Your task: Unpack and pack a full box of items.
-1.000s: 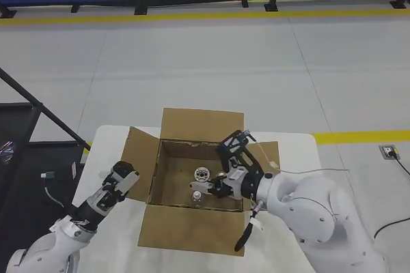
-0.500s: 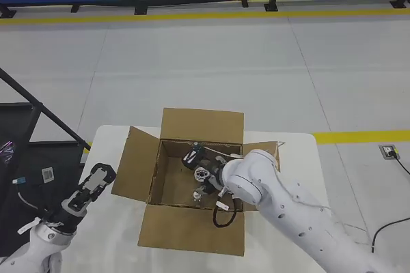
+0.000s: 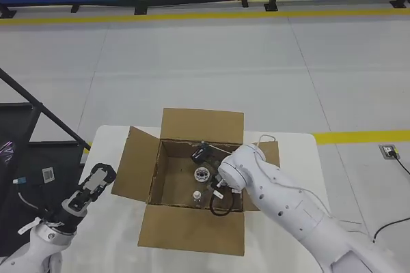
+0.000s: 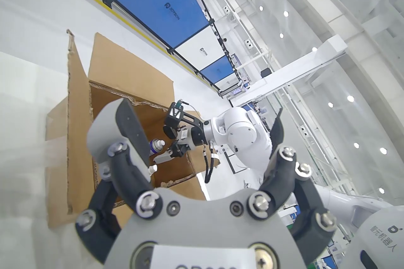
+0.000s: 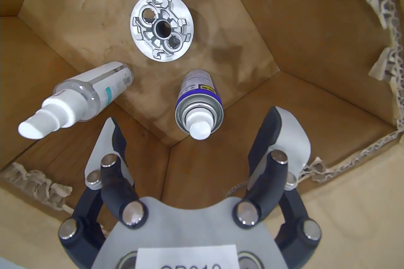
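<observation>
An open brown cardboard box [image 3: 191, 232] stands on the white table [image 3: 113, 140] with all four flaps folded outward. Three things are on the box floor. A round silver metal disc with cut-out holes [image 5: 161, 27] lies flat near the middle of the floor. A cylindrical aerosol can with a purple band and a white nozzle [image 5: 199, 103] stands upright close to one box wall, near the disc but not touching it. A clear plastic spray bottle with a white spray head [image 5: 79, 96] stands beside another wall, apart from both the can and the disc. In the top view the bottle is nearer the box's front wall than the disc.

The right gripper [image 5: 191, 117] reaches down into the box from its right side and hangs above the aerosol can. Its fingers [image 5: 277, 131] are spread wide, one on either side of the can's nozzle and higher than it, and they hold nothing.

The left gripper [image 3: 99, 179] is outside the box, well off to its left over the table edge, pointing towards the box's left flap. Its fingers [image 4: 126, 125] are also spread apart and hold nothing.
</observation>
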